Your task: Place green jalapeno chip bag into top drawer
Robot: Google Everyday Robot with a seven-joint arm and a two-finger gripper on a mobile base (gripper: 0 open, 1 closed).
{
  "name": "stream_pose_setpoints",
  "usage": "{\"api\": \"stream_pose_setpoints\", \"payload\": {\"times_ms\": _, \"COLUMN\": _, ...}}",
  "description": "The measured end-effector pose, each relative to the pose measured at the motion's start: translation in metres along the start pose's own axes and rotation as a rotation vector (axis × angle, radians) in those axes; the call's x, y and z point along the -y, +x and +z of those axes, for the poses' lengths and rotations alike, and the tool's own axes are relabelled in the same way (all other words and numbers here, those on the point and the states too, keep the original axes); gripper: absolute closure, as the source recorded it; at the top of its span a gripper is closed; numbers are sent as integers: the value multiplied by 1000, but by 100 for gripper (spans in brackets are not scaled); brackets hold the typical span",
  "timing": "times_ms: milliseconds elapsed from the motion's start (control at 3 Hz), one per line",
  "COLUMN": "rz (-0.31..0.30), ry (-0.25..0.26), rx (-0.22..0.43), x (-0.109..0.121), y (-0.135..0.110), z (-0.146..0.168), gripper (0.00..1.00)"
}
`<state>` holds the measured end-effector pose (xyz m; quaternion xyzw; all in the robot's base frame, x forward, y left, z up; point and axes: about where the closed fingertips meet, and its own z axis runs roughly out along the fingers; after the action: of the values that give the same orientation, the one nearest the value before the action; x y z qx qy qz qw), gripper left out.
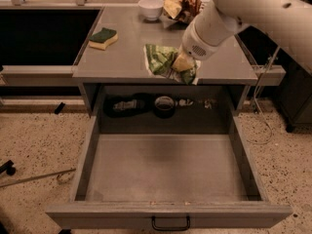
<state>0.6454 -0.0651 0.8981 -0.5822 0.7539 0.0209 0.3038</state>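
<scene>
Jaws clamp green jalapeno chip bag (163, 61) above grey counter (122, 57) front edge; top drawer (165, 169) open, speckled floor (39, 140) around.

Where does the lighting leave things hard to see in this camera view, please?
Camera view: dim, warm light; the recess behind the drawer lies in shadow, its contents murky; the arm is brightly lit; the hand, at the front edge of the counter, holds the bag.

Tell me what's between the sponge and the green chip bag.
Only bare countertop lies between sponge and green jalapeno chip bag in the camera view; the gripper holds the bag near the front edge.
</scene>
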Motion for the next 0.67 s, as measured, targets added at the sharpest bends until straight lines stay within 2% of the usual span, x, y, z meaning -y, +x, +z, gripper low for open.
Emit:
{"api": "stream_pose_setpoints", "payload": {"times_ms": 333, "rz": 10, "ry": -112, "rx": 40, "x": -63, "y": 19, "z": 0, "gripper": 100}}
{"api": "stream_pose_setpoints", "payload": {"times_ms": 667, "rz": 9, "ry": -112, "rx": 40, "x": -63, "y": 19, "z": 0, "gripper": 100}}
